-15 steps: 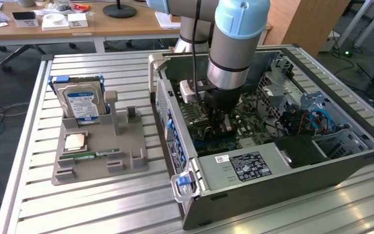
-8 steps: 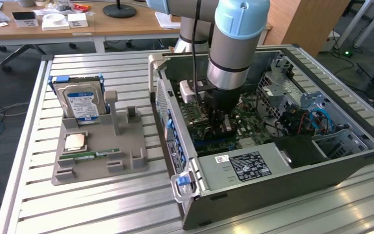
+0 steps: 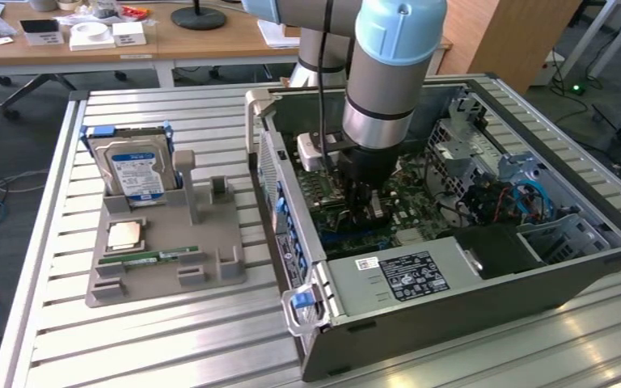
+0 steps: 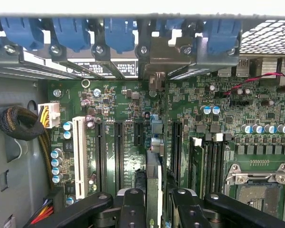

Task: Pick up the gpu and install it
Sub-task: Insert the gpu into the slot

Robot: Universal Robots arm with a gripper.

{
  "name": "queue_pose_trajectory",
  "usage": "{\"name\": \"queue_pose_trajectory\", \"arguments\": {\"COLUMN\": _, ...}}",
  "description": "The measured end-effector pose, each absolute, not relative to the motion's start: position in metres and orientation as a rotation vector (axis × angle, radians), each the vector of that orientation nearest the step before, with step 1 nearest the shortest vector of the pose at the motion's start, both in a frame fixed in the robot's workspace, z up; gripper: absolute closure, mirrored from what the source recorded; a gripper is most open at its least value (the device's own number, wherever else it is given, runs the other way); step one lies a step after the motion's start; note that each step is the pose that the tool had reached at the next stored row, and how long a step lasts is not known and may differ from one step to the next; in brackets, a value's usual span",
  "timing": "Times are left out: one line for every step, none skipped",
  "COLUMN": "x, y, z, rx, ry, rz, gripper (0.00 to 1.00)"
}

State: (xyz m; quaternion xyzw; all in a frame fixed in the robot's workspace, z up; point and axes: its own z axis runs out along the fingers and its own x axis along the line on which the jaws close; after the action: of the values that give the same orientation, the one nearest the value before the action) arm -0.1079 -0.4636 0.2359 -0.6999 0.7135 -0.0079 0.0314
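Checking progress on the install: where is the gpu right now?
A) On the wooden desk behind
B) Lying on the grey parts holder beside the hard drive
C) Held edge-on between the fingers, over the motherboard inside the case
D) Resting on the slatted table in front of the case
C: the wrist view shows the gpu edge-on between the fingers, over the motherboard slots.

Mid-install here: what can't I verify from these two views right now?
- Exterior view: the gpu's lower edge and its slot are hidden behind the gripper and arm.
- Wrist view: whether the card is seated in the motherboard can't be told; the view runs edge-on down the card and the fingers flank it.
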Motion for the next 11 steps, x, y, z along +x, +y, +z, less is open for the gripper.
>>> {"name": "queue_pose_trajectory", "arguments": {"x": -0.1079, "y": -0.4636, "z": 0.2359, "rx": -2.156, "ry": 2.198, "rz": -0.024, "gripper": 0.74}}
{"name": "queue_pose_trajectory", "arguments": {"x": -0.108, "y": -0.4636, "z": 0.2359, "rx": -2.156, "ry": 2.198, "rz": -0.024, "gripper": 0.74}}
{"name": "queue_pose_trajectory", "arguments": {"x": -0.1081, "y": -0.4635, "z": 0.2359, "rx": -2.155, "ry": 2.198, "rz": -0.024, "gripper": 0.74}}
{"name": "queue_pose_trajectory", "arguments": {"x": -0.1081, "y": -0.4635, "z": 0.2359, "rx": -2.155, "ry": 2.198, "rz": -0.024, "gripper": 0.74}}
{"name": "queue_pose_trajectory", "arguments": {"x": -0.1081, "y": -0.4635, "z": 0.2359, "rx": -2.155, "ry": 2.198, "rz": -0.024, "gripper": 0.74}}
{"name": "queue_pose_trajectory", "arguments": {"x": -0.1081, "y": -0.4635, "z": 0.2359, "rx": -2.155, "ry": 2.198, "rz": -0.024, "gripper": 0.74}}
{"name": "queue_pose_trajectory", "arguments": {"x": -0.1081, "y": -0.4635, "z": 0.2359, "rx": -2.155, "ry": 2.198, "rz": -0.024, "gripper": 0.74}}
{"name": "queue_pose_trajectory", "arguments": {"x": -0.1088, "y": -0.4633, "z": 0.2356, "rx": -2.155, "ry": 2.2, "rz": -0.02, "gripper": 0.73}}
{"name": "queue_pose_trajectory", "arguments": {"x": -0.1088, "y": -0.4633, "z": 0.2353, "rx": -2.153, "ry": 2.199, "rz": -0.023, "gripper": 0.73}}
{"name": "queue_pose_trajectory", "arguments": {"x": -0.1085, "y": -0.4634, "z": 0.2354, "rx": -2.154, "ry": 2.199, "rz": -0.024, "gripper": 0.67}}
{"name": "queue_pose_trajectory", "arguments": {"x": -0.1082, "y": -0.4635, "z": 0.2358, "rx": -2.155, "ry": 2.199, "rz": -0.024, "gripper": 0.61}}
